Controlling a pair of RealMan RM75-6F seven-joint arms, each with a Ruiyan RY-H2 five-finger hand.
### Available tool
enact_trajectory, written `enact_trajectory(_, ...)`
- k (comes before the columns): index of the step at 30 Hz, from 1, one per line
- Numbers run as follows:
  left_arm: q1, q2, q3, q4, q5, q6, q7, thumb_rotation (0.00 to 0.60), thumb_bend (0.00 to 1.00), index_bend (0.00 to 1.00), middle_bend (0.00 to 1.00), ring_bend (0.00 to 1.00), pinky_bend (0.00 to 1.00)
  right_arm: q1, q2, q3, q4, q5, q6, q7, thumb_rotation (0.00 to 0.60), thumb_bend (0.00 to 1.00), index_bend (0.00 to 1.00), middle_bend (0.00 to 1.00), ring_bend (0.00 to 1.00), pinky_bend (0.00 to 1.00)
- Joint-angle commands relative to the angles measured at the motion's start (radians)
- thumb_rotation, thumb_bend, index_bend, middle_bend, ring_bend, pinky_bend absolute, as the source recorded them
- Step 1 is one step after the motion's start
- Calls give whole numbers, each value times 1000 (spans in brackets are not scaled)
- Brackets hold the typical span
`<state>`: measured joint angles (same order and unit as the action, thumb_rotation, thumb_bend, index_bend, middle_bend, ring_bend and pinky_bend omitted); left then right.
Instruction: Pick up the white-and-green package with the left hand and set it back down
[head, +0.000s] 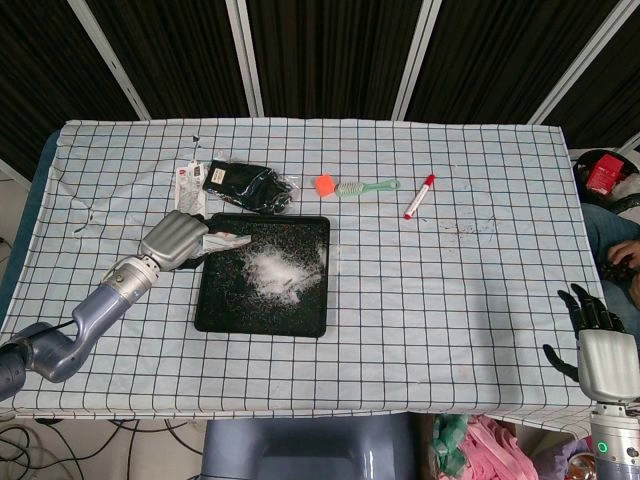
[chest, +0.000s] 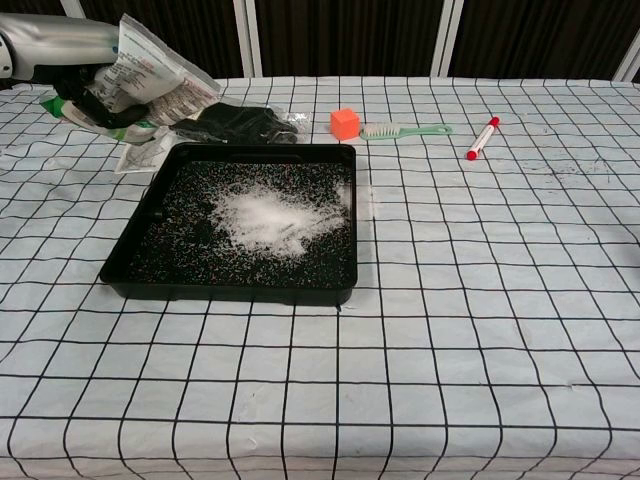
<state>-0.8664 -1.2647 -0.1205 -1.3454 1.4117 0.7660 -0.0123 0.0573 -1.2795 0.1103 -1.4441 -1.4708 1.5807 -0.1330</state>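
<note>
Print on white-and-green package (chest: 150, 78) unreadable; left hand (head: 178, 240) grips it aloft.

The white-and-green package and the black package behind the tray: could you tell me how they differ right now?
The white-and-green package is held in the air, tilted, by the left hand; the black package lies flat on the checked cloth. The first is pale with printed text, the second dark. Both are soft plastic pouches at the table's left.

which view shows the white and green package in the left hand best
The chest view: the crinkled white-and-green plastic package faces the camera, tilted, with its printed side and green bottom edge visible in the silver left hand. In the head view only a narrow white sliver pokes out past that hand, above the black tray's left edge.
</note>
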Motion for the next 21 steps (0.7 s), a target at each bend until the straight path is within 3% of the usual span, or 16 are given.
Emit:
enact_trajectory(1,-25,18,-8,-41,-57,-42,97,600,743,567,597,449,549,-1,2,1,-1,1,0,1,600,143,165,98,165,317)
enact_trajectory(21,-92,44,33,-97,-259,-107,473,600,751,582,611,456,548,-3,5,6,-3,5,-3,2,600,143,165,98,166,318)
